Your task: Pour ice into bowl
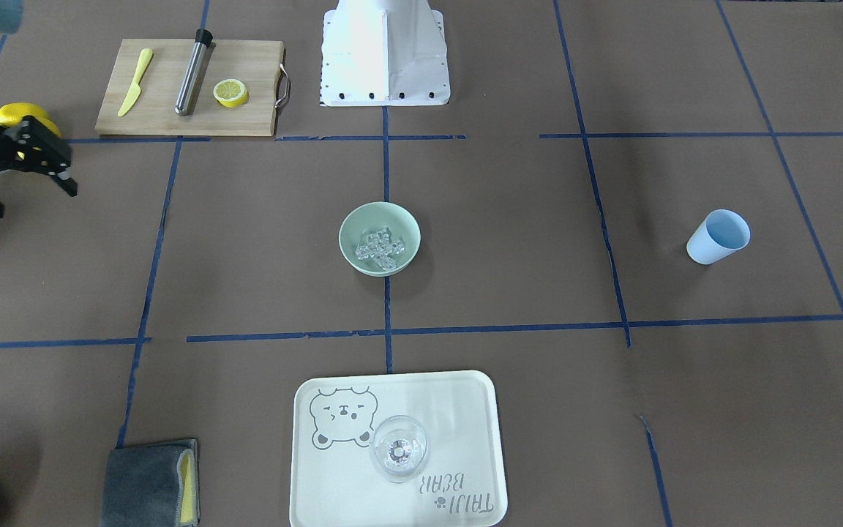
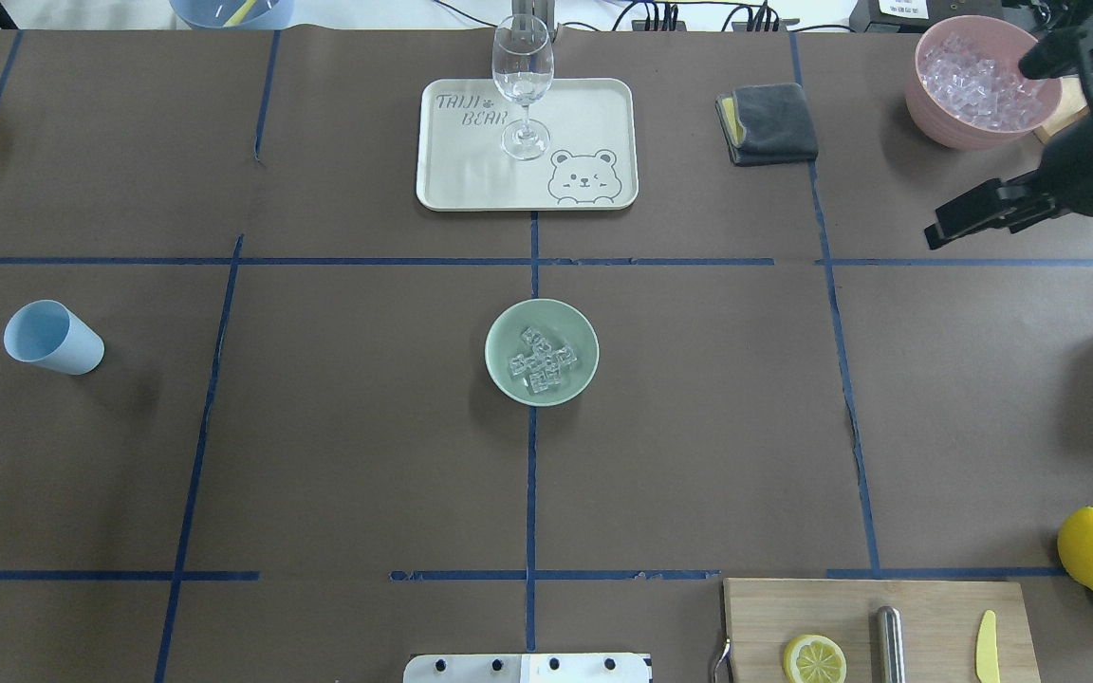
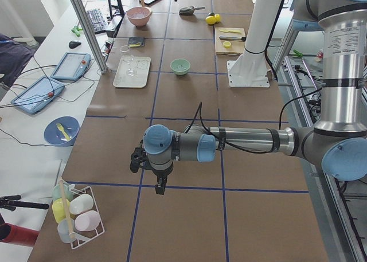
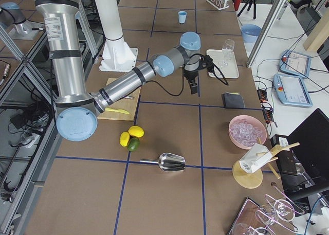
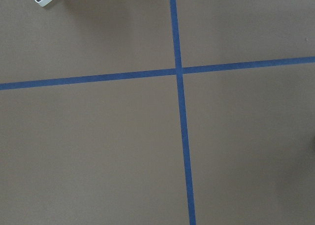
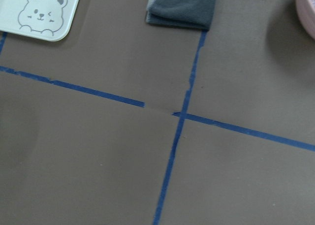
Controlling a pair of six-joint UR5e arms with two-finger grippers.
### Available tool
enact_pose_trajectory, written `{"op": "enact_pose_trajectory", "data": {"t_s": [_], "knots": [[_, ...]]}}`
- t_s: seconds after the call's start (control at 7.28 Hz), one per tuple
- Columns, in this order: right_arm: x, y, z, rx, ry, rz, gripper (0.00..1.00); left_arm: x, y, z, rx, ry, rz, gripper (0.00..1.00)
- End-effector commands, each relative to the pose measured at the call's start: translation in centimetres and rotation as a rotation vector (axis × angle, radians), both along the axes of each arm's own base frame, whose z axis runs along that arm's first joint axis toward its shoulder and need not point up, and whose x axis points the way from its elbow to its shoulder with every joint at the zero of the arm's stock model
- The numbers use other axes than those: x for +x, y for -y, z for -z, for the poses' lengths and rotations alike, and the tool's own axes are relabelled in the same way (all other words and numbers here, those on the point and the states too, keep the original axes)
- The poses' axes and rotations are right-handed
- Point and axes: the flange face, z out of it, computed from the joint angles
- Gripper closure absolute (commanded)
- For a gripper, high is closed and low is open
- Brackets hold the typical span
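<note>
Ice [image 1: 379, 247] is held in the bowl [image 1: 353, 219], with the right gripper [image 1: 36, 203] spread empty well apart from it (left gripper [image 3: 157, 184]: open too).

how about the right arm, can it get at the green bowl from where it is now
Probably yes: the right tool hangs empty to one side, and only bare table lies between it and the bowl.

Overhead, front views face oppositely (both steep), sharing central bowl [image 2: 497, 349].
</note>
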Motion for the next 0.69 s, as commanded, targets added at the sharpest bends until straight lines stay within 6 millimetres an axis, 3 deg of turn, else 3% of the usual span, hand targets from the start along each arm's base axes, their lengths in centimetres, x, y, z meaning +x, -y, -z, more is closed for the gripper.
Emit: {"op": "enact_pose_trajectory", "data": {"t_s": [0.0,0.14,0.27,0.55], "knots": [[-13.3,-1.9,7.4,-0.099,-0.007,-0.029,0.00,0.0,0.0,0.2,0.014,-0.001,0.000,0.00],[-19.1,-0.2,10.3,-0.152,-0.054,-0.076,0.00,0.0,0.0,0.3,0.016,-0.002,0.000,0.00],[-23.5,-1.1,10.3,-0.220,-0.078,-0.123,0.00,0.0,0.0,0.3,0.016,-0.004,0.000,0.00],[-28.3,-3.0,8.7,-0.213,-0.094,-0.128,0.00,0.0,0.0,0.3,0.018,-0.004,-0.002,0.00]]}}
